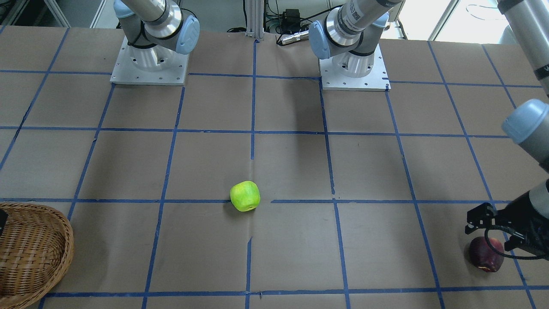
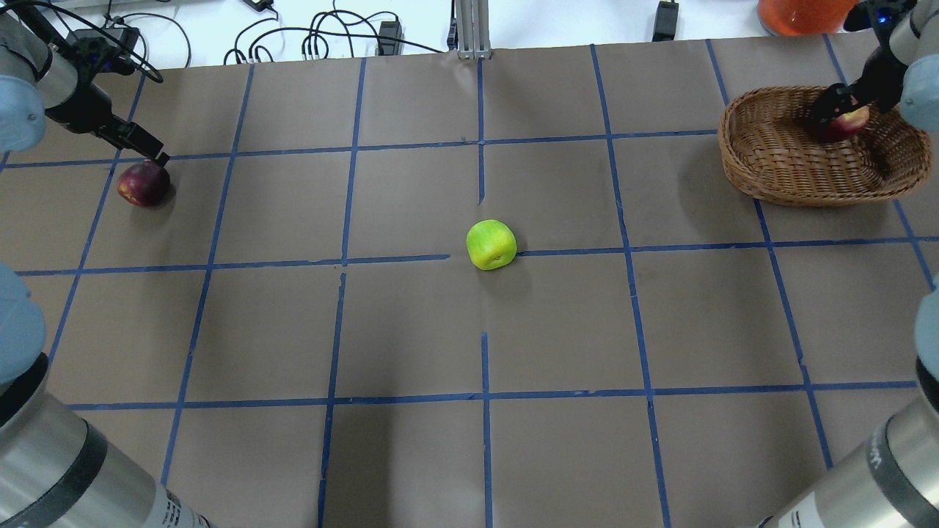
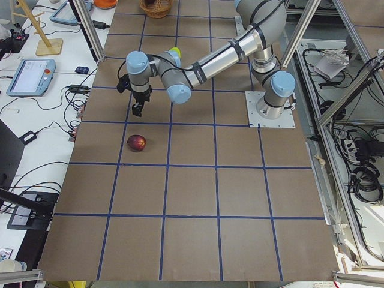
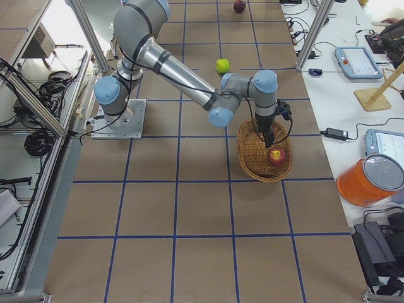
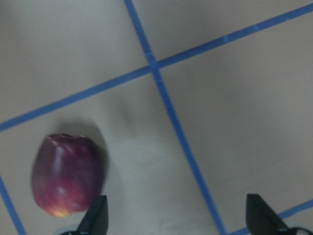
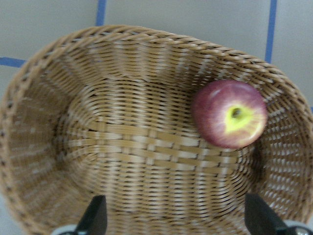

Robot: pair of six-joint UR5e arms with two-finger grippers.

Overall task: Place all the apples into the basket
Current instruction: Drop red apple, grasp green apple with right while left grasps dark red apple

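From my console the right gripper (image 6: 177,221) hangs over the basket (image 6: 122,147) with its fingers spread wide and nothing between them. The red apple (image 6: 229,121) with the yellowish patch lies inside the basket, against the wicker wall at one end, apart from the fingertips. The basket sits at the far right of the table (image 2: 411,330). At the far left I see the left gripper (image 5: 178,221) raised above the table, likewise spread and empty, and the dark maroon apple (image 5: 67,175) rests on the brown paper off to one side of its fingers rather than between them, near a crossing of the blue tape lines (image 5: 155,68). The lime green apple (image 2: 491,244) sits alone near the middle of the table, beside a blue line, well apart from both grippers and from the basket. One apple is in, two lie out on the table
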